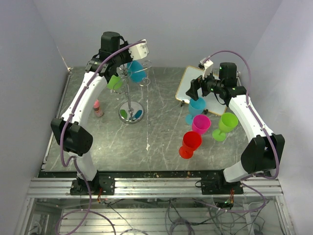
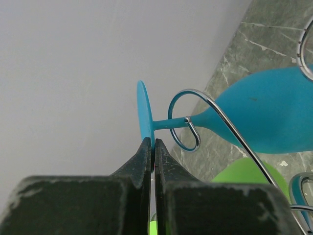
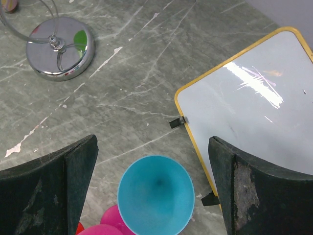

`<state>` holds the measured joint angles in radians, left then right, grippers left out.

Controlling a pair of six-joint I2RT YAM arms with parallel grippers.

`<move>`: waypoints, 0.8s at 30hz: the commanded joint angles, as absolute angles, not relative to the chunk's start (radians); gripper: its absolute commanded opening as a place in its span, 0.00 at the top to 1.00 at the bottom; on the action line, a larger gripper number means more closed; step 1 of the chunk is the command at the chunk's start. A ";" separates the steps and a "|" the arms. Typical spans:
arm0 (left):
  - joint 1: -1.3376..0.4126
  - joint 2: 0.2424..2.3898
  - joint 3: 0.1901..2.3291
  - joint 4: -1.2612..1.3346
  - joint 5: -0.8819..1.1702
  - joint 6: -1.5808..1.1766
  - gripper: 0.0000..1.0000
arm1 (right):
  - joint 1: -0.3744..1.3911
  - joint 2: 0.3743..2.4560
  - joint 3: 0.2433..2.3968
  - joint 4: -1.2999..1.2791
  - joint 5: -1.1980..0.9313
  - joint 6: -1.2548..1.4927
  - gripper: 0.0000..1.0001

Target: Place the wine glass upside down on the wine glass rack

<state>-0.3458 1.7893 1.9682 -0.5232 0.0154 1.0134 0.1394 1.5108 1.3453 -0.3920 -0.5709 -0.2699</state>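
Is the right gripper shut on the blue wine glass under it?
No, the right gripper is wide open, hanging above the upright blue wine glass.

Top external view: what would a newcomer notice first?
The left gripper pinches the foot of a blue glass whose stem passes through a curl of the wire rack, at the back, just left of the middle. On the right, the open right gripper hovers over a second blue glass, upright beside a pink glass.

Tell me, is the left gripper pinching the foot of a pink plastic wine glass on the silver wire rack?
No: the left wrist view shows the plastic wine glass is blue, not pink. The left gripper pinches its foot on the silver wire rack.
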 commanded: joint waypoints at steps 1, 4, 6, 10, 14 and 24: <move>-0.336 1.753 1.954 -0.531 0.061 1.005 0.93 | 0.135 1.486 1.330 -0.361 -0.568 -0.272 0.05; -0.336 1.736 1.929 -0.519 0.064 1.002 0.92 | 0.134 1.488 1.331 -0.363 -0.569 -0.272 0.05; -0.336 1.734 1.927 -0.526 0.068 0.997 0.91 | 0.134 1.485 1.328 -0.361 -0.568 -0.272 0.05; -0.336 1.738 1.933 -0.543 0.075 0.970 0.88 | 0.133 1.477 1.322 -0.362 -0.568 -0.270 0.05; -0.336 1.734 1.926 -0.554 0.086 0.957 0.84 | 0.133 1.470 1.317 -0.354 -0.572 -0.267 0.05; -0.336 1.706 1.907 -0.554 0.098 0.942 0.77 | 0.133 1.468 1.313 -0.351 -0.568 -0.270 0.05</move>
<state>-0.3408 1.7481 1.9118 -0.5446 0.0563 0.9676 0.1394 1.4986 1.3270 -0.3763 -0.5713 -0.2695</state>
